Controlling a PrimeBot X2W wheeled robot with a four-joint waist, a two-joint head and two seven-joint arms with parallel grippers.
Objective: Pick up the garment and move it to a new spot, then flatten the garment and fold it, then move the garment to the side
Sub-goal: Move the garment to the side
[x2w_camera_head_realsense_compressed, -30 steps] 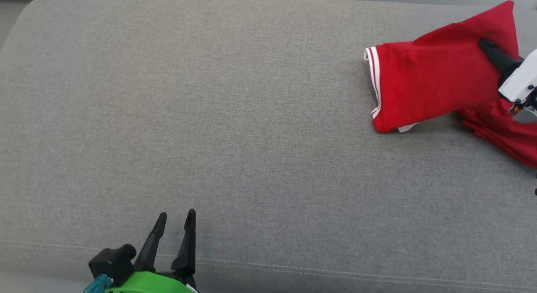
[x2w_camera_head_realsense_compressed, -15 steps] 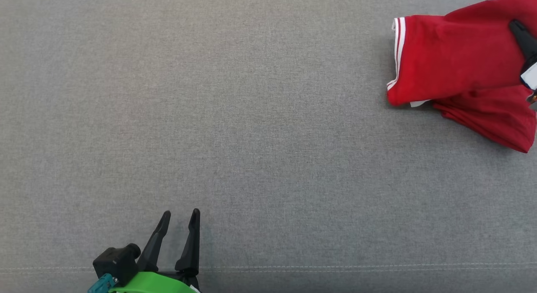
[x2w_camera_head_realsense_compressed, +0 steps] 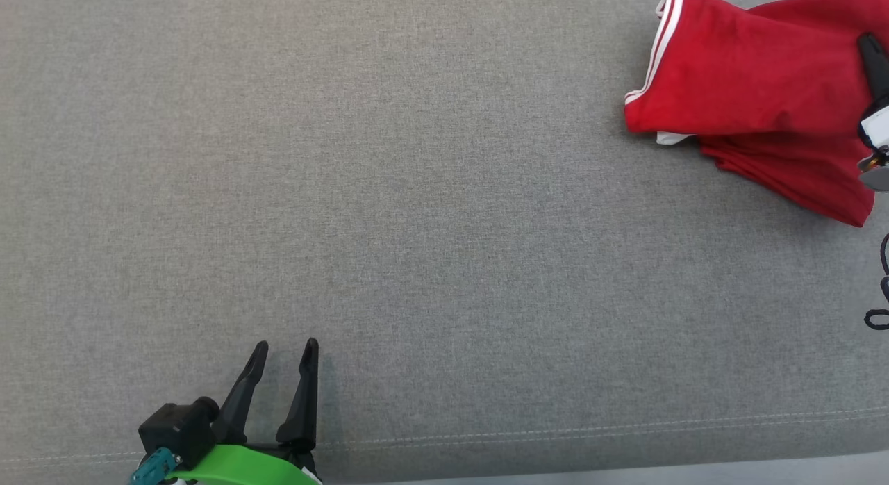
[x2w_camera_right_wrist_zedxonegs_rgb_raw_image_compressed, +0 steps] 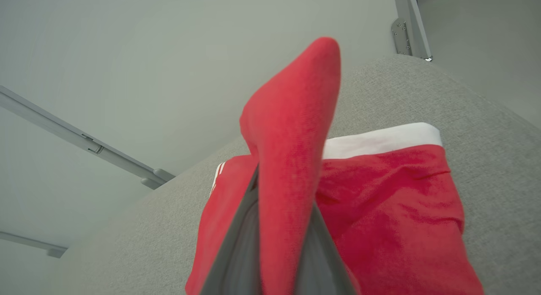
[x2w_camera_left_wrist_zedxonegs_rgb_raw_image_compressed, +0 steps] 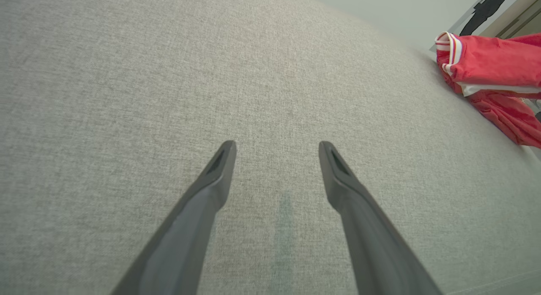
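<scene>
The garment (x2w_camera_head_realsense_compressed: 750, 75) is a red piece with white-striped trim, bunched at the far right of the grey cushion (x2w_camera_head_realsense_compressed: 417, 193). My right gripper (x2w_camera_head_realsense_compressed: 868, 51) is shut on it, and a fold of red cloth stands pinched between the two fingers in the right wrist view, at the right gripper (x2w_camera_right_wrist_zedxonegs_rgb_raw_image_compressed: 281, 210). The rest of the garment (x2w_camera_right_wrist_zedxonegs_rgb_raw_image_compressed: 393, 210) lies on the cushion below, its white band showing. My left gripper (x2w_camera_head_realsense_compressed: 285, 346) is open and holds nothing near the cushion's front edge, far from the garment (x2w_camera_left_wrist_zedxonegs_rgb_raw_image_compressed: 494, 60). The left wrist view shows the left gripper (x2w_camera_left_wrist_zedxonegs_rgb_raw_image_compressed: 277, 146) over bare fabric.
A stitched seam (x2w_camera_head_realsense_compressed: 555, 433) runs along the cushion's front edge. A black cable (x2w_camera_head_realsense_compressed: 878, 297) loops at the right edge. Behind the cushion stands a pale wall with metal rails (x2w_camera_right_wrist_zedxonegs_rgb_raw_image_compressed: 84, 140) and a hinged post (x2w_camera_right_wrist_zedxonegs_rgb_raw_image_compressed: 408, 28).
The head camera has shifted, and the cushion's rounded back edge has left the picture. My right gripper keeps its hold on the garment. The left gripper stays open.
</scene>
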